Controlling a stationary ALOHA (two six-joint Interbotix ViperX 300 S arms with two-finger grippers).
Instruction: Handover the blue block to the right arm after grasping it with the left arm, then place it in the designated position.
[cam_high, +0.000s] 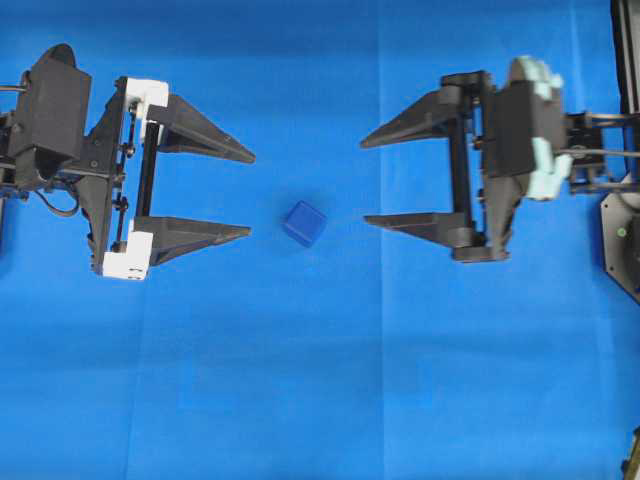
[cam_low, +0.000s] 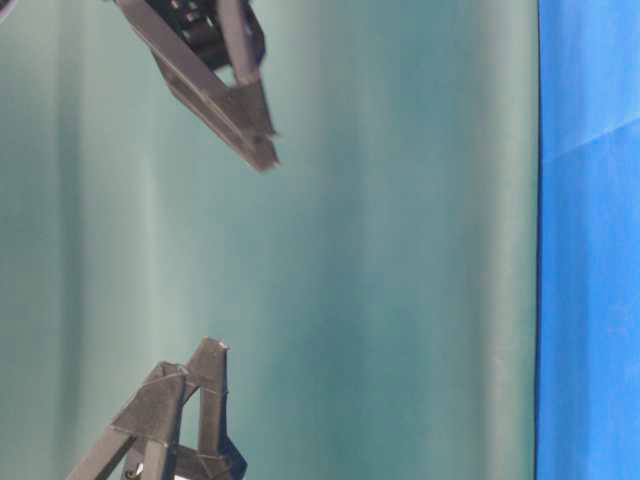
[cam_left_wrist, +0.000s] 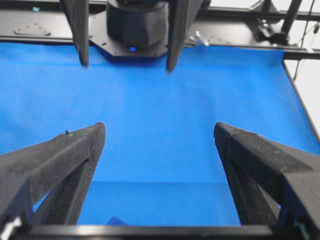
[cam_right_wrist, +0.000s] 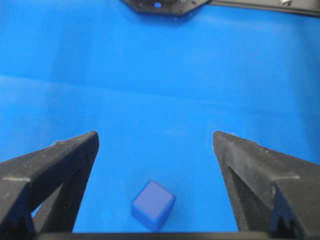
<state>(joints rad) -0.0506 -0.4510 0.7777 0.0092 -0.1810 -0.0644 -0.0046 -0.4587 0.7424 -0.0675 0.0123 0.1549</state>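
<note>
The blue block lies on the blue cloth between the two grippers, touched by neither. My left gripper, with white brackets at its base, is open to the block's left; the block sits just past its lower fingertip. In the left wrist view only a corner of the block shows at the bottom edge, below the open left gripper. My right gripper is open to the block's right. The right wrist view shows the block low between the spread fingers of the right gripper. No mark for the designated position shows.
The right arm's black base stands at the right edge of the overhead view. A black frame borders the cloth's far side in the left wrist view. The table-level view is turned sideways and shows two sets of black fingers before a teal backdrop.
</note>
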